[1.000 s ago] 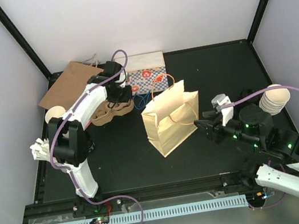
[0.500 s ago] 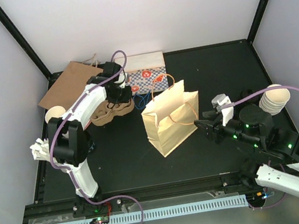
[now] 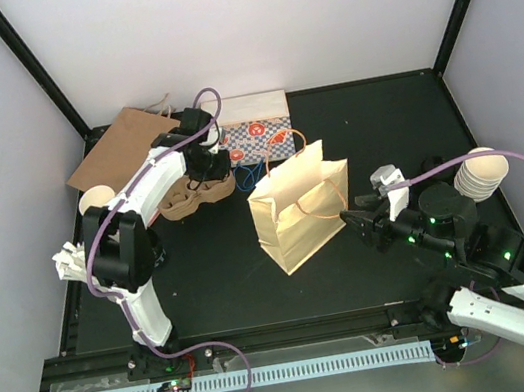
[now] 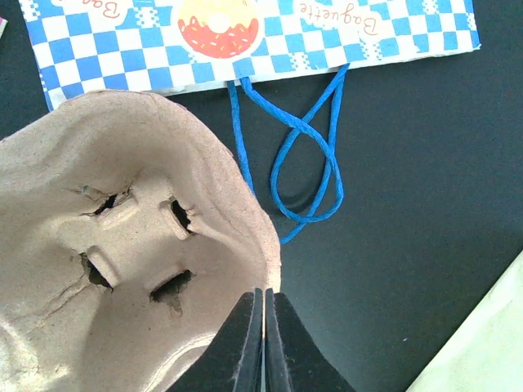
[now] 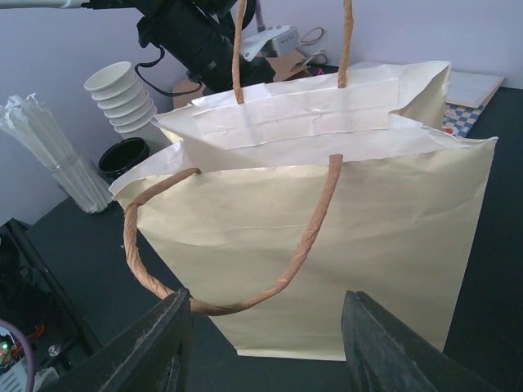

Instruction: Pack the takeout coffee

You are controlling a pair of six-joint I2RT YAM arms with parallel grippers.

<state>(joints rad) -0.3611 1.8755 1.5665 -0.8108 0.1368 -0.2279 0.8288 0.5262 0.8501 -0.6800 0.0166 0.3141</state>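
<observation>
No lidded cup shows in any view, so the takeout coffee is out of view. A cream paper bag point(image 3: 302, 207) stands open in the middle of the table, with brown twisted handles point(image 5: 306, 245). My right gripper point(image 3: 355, 218) is just to its right, open, and its jaws point(image 5: 265, 298) face the bag's side with the handle loop beside the left finger. My left gripper point(image 3: 208, 178) is at the back left. Its fingers point(image 4: 265, 327) are shut on the rim of the brown cardboard cup carrier point(image 4: 122, 237).
A blue-checkered bag point(image 3: 255, 126) with blue cord handles point(image 4: 302, 163) lies flat at the back. A flat brown bag point(image 3: 121, 145) lies at the back left. Lidless cup stacks stand at the left point(image 5: 122, 98) and right point(image 3: 481, 172). Straws point(image 5: 49, 155) and a black round object point(image 5: 122, 157) are at the left.
</observation>
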